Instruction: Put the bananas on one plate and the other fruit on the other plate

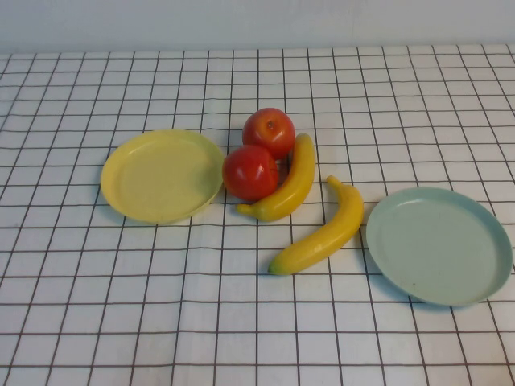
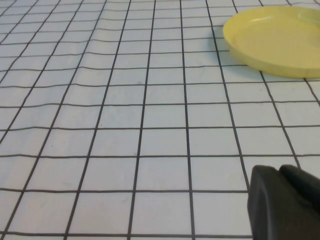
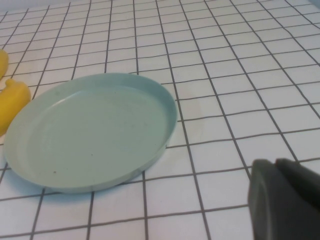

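- High view: checked tablecloth (image 1: 80,322) covers the table; no arm or gripper in frame.
- Yellow plate (image 1: 161,175) sits left of centre, empty. Pale blue-green plate (image 1: 438,244) sits at the right, nearer the camera, empty.
- Two red apples between the plates, close to the yellow one: front apple (image 1: 250,171) touches or nearly touches the yellow plate's rim, rear apple (image 1: 269,132) just behind it, the two touching.
- Upper banana (image 1: 286,183) curls around the right side of the front apple, against it. Lower banana (image 1: 322,230) lies just right of that, one tip near the upper banana, almost touching the blue-green plate's rim.
- No fruit on either plate.
- Left wrist view: left gripper (image 2: 285,202) shows as a dark tip at the frame corner, above bare cloth, fingers pressed together, gripping nothing. Yellow plate (image 2: 272,40) ahead of it, well apart, empty.
- Right wrist view: right gripper (image 3: 285,197) is a dark tip at the corner, fingers together, nothing in them, over bare cloth. Blue-green plate (image 3: 90,130) near it, empty. Yellow banana ends (image 3: 12,102) peek in at the plate's left edge; can't tell whether they touch the rim.
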Motion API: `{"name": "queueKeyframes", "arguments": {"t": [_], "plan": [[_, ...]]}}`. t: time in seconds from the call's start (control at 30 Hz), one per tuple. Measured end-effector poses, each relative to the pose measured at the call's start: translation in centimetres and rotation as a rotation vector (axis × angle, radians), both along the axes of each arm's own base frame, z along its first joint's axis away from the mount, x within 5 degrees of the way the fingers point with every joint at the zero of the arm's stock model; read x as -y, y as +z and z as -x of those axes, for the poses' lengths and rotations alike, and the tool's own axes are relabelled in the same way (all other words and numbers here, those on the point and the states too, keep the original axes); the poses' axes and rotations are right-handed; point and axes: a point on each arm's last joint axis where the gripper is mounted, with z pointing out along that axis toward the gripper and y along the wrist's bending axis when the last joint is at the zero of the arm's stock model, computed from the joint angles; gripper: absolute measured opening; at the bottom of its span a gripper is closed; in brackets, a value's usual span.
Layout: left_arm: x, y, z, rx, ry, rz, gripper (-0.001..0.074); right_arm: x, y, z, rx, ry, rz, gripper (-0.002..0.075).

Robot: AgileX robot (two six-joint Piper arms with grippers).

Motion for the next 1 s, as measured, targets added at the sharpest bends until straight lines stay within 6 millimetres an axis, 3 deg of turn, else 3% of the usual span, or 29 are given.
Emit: {"name": "queueKeyframes", "arguments": {"t": [0.47,0.53,0.63,0.73,1.0], "plan": [[-0.1,0.2,-0.1,0.025,0.004,-0.009,-0.0005,0.0,0.0,0.0,0.0,0.0,-0.001,-0.0017],[0.1,0.9,-0.2,0.104,0.024,0.133,-0.0005,0.0,0.0,0.0,0.0,0.0,-0.001,-0.0017],[0.2,2.5,-0.4,0.271,0.084,0.65,-0.0005,0.0,0.0,0.0,0.0,0.0,-0.001,-0.0017],[-0.2,3.5,-0.4,0.388,0.121,0.955,-0.0005,0.0,0.0,0.0,0.0,0.0,-0.001,-0.0017],[-0.9,4.5,-0.2,0.517,0.133,0.914,-0.0005,0.0,0.0,0.0,0.0,0.0,-0.001,-0.0017]]}}
